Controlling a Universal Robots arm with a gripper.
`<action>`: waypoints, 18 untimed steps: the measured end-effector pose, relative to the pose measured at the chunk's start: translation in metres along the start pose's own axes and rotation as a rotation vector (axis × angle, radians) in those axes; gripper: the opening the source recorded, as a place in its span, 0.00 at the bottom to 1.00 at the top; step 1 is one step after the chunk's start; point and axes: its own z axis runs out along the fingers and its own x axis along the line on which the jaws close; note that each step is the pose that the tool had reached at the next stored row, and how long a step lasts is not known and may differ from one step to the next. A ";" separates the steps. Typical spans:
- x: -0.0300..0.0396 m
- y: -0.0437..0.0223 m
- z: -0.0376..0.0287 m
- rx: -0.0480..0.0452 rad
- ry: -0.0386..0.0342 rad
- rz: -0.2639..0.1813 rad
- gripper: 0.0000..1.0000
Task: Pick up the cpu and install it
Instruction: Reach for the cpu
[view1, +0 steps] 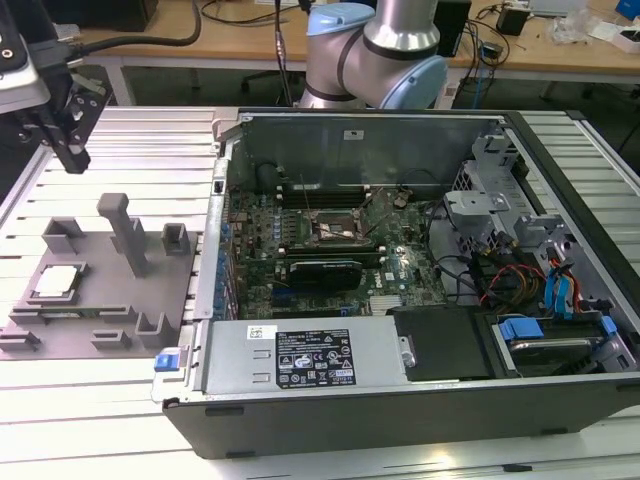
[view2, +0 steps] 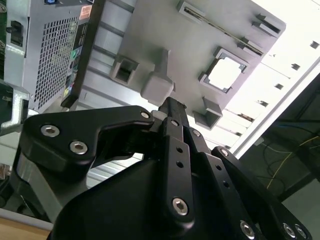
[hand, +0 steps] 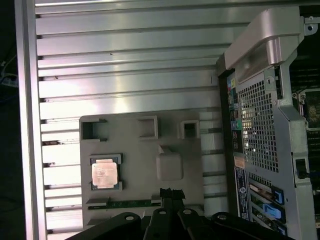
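On the tray (view1: 105, 295), cpu (view1: 55, 281) well apart from gripper (view1: 74, 158)

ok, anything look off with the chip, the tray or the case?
Nothing stands out. The chip lies flat and square in its recess on the grey tray, not tilted. In the exterior view the gripper hangs above the tray, apart from it and empty. The computer case beside the tray lies open.
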 end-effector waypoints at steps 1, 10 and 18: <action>0.0018 -0.0001 0.0001 0.0001 0.0000 0.000 0.11; 0.0159 -0.0012 0.0011 0.0002 0.0001 0.000 0.11; 0.0254 -0.0020 0.0034 0.0002 0.0000 0.000 0.11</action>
